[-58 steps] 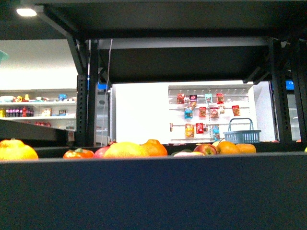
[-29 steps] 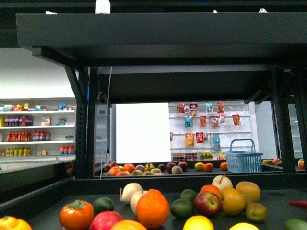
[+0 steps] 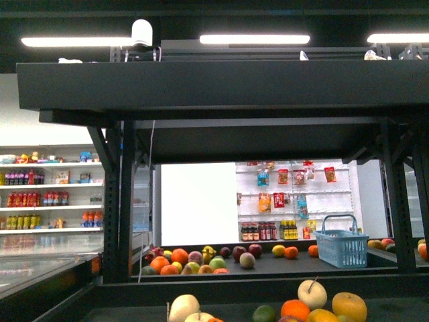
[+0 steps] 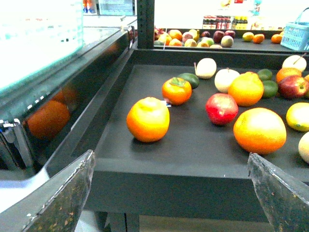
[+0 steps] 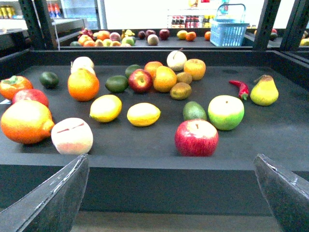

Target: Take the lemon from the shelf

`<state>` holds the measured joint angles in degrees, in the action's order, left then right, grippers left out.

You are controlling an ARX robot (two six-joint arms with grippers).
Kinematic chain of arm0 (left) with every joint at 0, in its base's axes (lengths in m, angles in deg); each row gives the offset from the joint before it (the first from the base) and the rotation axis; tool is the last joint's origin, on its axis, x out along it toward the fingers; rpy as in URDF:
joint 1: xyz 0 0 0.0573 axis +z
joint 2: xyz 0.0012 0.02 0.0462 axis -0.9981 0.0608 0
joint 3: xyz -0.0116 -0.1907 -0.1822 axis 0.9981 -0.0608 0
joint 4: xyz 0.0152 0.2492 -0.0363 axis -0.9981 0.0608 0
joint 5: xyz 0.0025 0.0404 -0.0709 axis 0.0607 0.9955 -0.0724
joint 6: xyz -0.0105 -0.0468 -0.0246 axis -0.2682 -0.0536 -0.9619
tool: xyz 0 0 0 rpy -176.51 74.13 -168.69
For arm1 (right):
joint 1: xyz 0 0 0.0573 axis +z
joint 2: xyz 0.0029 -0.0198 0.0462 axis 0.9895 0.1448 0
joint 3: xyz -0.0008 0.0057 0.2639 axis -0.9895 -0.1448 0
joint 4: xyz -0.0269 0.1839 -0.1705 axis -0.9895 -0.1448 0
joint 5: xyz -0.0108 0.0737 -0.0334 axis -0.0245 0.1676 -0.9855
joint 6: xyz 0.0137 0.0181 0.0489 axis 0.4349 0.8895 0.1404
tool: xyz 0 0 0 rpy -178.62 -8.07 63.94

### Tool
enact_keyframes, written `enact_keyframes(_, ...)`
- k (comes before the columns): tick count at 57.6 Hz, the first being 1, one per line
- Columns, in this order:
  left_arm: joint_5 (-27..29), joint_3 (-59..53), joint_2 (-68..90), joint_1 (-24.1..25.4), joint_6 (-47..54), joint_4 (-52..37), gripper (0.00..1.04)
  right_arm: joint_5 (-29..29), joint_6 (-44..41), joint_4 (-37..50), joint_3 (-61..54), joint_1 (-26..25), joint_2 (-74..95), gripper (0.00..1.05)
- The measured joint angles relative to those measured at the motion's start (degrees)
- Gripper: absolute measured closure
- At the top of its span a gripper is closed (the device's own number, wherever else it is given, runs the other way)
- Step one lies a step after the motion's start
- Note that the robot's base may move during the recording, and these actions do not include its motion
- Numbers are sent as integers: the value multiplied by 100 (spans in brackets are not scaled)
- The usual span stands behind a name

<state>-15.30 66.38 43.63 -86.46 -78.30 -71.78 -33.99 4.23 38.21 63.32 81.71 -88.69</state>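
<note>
Finding the lemon lying mid-deck on the shelf, just beside another yellow fruit and near a green fruit and a red apple. Holding the right tool spread wide, pinching nothing, short of the deck's front edge. Holding the left tool spread wide too, empty, facing an orange near the deck's side wall.

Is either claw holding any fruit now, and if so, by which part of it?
Nothing is held. The left claw and the right claw are both open and empty; the lemon lies on the shelf, untouched.
</note>
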Motion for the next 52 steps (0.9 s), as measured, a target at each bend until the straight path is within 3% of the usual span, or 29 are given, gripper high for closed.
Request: enact_keyframes(52, -2, 0, 2, 0, 0, -2, 8, 0, 2, 9, 0, 0, 0, 2)
